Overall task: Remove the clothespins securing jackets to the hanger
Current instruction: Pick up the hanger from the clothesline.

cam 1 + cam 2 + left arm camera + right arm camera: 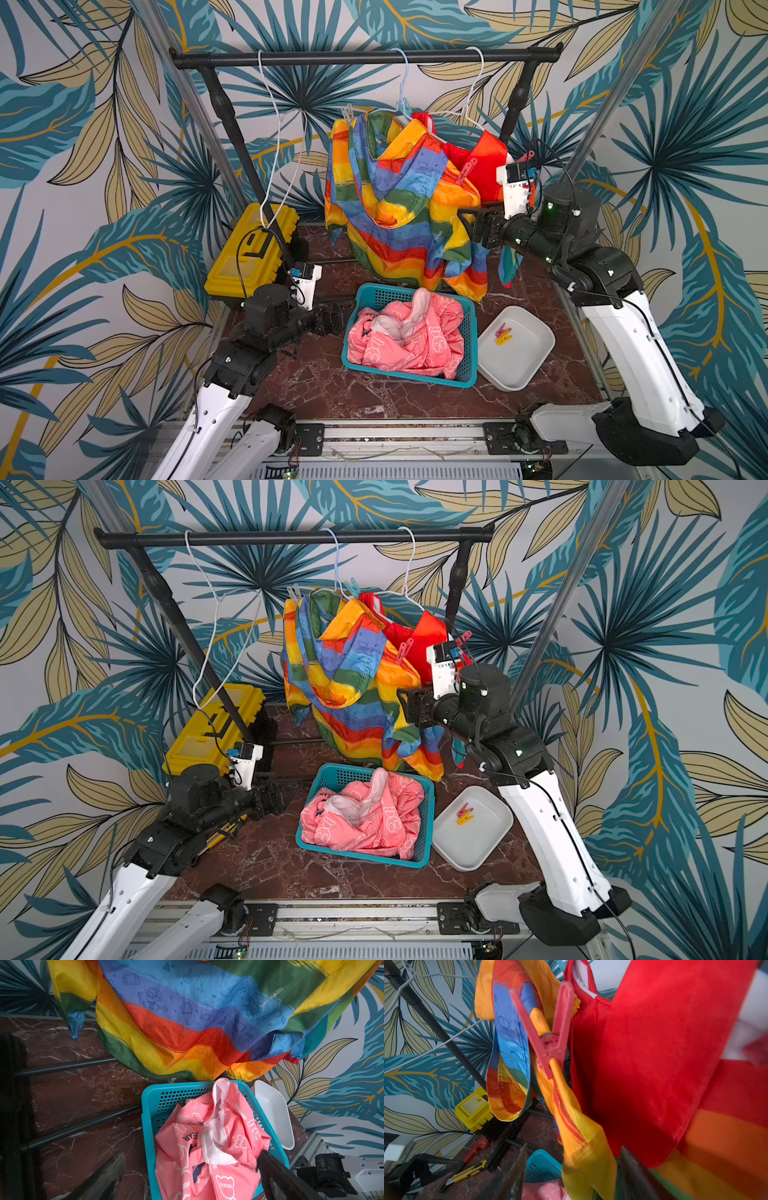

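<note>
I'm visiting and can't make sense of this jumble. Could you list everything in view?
clothes rail: one, black, at the back
wire hangers: three, white and pale blue, on the rail; one bare
striped jacket: one, rainbow, hung
red-hooded jacket: one, hung beside it
pink jacket: one, bear-printed, in the basket
basket: one, teal, on the table
tray: one, white, beside the basket
clothespins in tray: two, pink and yellow
clothespins on jackets: at least three; pink, red, pale
toolbox: one, yellow, by the left arm
utility knife: one, yellow, on the table
wrench: one, red, beside the knife
table: one, dark red marble
left gripper: open, by the basket
right gripper: jaws apart around a striped fabric edge, near a pink pin
</note>
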### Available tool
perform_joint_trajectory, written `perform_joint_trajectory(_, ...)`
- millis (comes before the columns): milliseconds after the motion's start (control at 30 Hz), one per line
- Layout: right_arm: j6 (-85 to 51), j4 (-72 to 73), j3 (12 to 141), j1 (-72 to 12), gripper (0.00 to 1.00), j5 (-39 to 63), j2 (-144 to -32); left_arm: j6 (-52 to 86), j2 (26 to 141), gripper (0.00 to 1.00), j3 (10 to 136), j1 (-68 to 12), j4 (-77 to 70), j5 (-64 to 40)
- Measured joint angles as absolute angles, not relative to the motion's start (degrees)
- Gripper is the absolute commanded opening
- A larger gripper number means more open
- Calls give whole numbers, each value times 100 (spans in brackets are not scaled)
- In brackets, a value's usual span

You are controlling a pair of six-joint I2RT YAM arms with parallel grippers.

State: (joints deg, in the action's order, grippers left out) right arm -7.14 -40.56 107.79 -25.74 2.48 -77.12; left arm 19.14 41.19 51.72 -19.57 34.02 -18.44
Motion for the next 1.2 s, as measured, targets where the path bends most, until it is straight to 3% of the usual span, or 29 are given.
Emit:
perform_joint_trajectory(533, -593, -4036, 11424, -2558, 42, 607, -8300, 2049, 4257, 99, 4901, -1977, 3063, -1957)
perform_joint_trajectory(733, -554, -4038, 11539, -2558, 26, 668, -8479, 2067, 4278, 99, 4895, -1981, 3004, -1966)
perform_joint_trajectory(967, -543, -4062, 11590, -2558, 0, 897, -8525, 2069, 4335, 100, 4895, -1984, 2952, -1979)
perform_joint_trajectory(1200, -510, -4062, 11605, -2565, 0, 1203, -8508, 2117, 4504, 100, 4895, -2023, 2897, -2005)
